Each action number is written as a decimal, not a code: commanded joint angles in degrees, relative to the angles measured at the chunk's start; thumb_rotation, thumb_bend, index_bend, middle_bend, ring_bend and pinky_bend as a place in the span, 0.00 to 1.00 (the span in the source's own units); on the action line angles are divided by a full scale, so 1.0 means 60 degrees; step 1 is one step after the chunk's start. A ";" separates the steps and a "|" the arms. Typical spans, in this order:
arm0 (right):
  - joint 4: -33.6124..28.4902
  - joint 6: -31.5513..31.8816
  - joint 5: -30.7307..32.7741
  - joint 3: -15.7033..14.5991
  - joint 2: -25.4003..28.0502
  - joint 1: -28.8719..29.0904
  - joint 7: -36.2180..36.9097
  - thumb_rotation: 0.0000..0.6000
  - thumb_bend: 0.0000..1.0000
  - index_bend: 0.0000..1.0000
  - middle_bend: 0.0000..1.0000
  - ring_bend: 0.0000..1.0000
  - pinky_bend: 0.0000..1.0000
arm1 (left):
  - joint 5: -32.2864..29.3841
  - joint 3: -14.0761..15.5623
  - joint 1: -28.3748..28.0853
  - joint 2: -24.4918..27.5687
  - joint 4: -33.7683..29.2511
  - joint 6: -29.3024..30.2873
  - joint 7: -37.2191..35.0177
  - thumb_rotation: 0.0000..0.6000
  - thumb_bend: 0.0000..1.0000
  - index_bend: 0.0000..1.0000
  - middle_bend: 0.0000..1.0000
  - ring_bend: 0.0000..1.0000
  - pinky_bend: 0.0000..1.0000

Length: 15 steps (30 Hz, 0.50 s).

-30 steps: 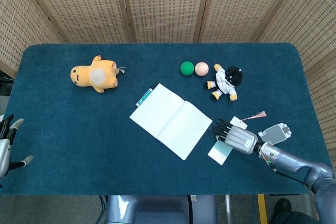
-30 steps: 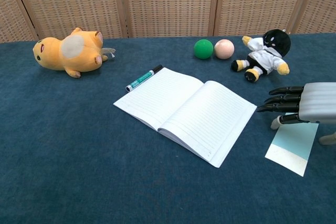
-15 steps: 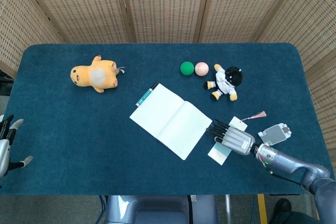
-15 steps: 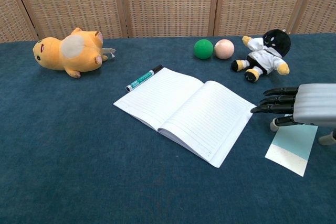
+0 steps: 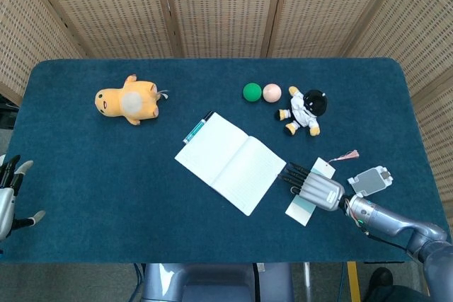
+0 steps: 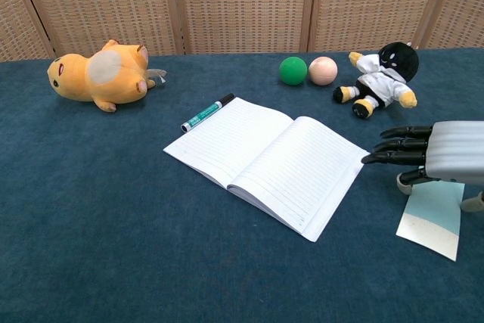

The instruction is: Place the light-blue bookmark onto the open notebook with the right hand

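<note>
**Worktop inventory: bookmark beneath right hand, beside notebook**

- Left hand (image 5: 10, 192): at the near left edge of the worktop (image 5: 92, 175), fingers spread, holding nothing.
- Light-blue bookmark (image 6: 432, 218): flat on the worktop, just right of the open notebook, not on it. Its middle is hidden under the right hand, which has shifted it a little.
- Right hand (image 6: 431, 156): palm down over the bookmark's middle, fingers stretched toward the notebook's right edge, thumb pointing down at the bookmark; no grip visible.
- Open notebook (image 6: 265, 160): mid-worktop, lined pages up.
- Marker pen (image 6: 207, 113): along the notebook's far left edge.
- Yellow plush (image 6: 102, 75): far left.
- Green ball (image 6: 293, 70), pink ball (image 6: 323, 70): touching, far centre.
- Black-headed doll (image 6: 382, 72): right of the balls.
</note>
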 commanded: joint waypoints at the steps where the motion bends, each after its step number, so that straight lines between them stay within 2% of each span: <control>1: 0.0016 0.0054 0.0010 -0.0015 -0.0008 -0.0006 -0.0033 1.00 0.16 0.62 0.00 0.00 0.00 | -0.0008 0.0008 -0.0005 -0.0004 0.0001 -0.0011 0.0012 1.00 0.00 0.00 0.00 0.00 0.00; 15: -0.0484 0.0978 0.0183 0.0255 0.0386 0.0087 -0.0223 1.00 0.20 0.62 0.00 0.00 0.00 | -0.0037 0.0011 -0.0026 -0.0008 -0.0014 0.0018 0.0029 1.00 0.00 0.00 0.00 0.00 0.00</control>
